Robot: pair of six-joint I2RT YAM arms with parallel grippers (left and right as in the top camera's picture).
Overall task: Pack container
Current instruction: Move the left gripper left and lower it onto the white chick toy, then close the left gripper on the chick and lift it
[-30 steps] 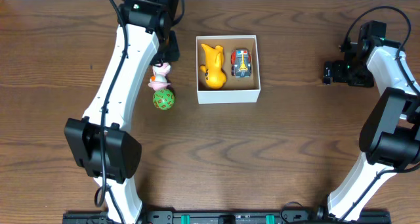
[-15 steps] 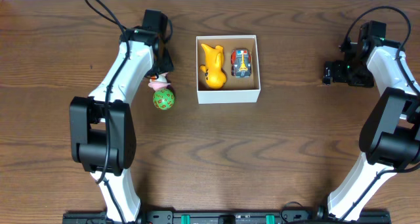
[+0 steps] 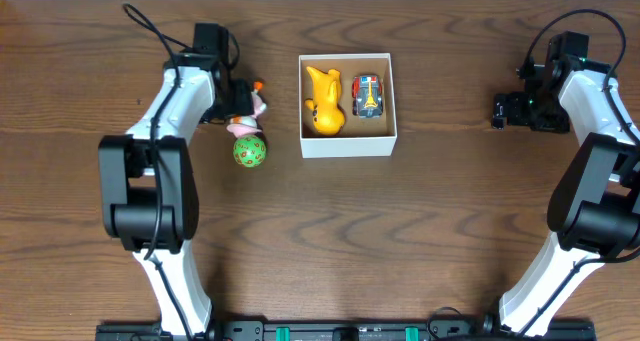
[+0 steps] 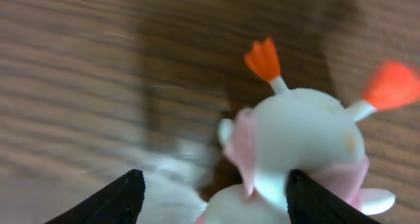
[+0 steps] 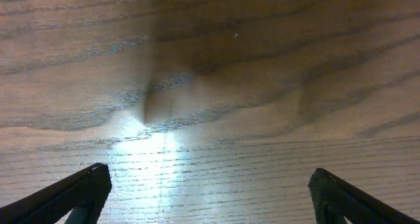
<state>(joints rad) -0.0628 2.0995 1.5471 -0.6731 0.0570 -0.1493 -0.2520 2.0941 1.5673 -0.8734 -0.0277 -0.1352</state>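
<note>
The container is a square white-walled box with a brown inside at the table's middle back. It holds a yellow duck toy and a small toy car. A white and pink toy with orange feet lies just left of the box, above a green ball. My left gripper is open at this toy, and in the left wrist view the toy sits mostly behind the right finger. My right gripper is open and empty over bare wood.
The wooden table spreads around the box. The left arm reaches in from the front left, and the right arm stands at the far right edge. The green ball lies close below the left gripper.
My left arm has come down low beside the white and pink toy. The toy has shifted a little up and right, its orange feet now showing. The right arm has not moved.
</note>
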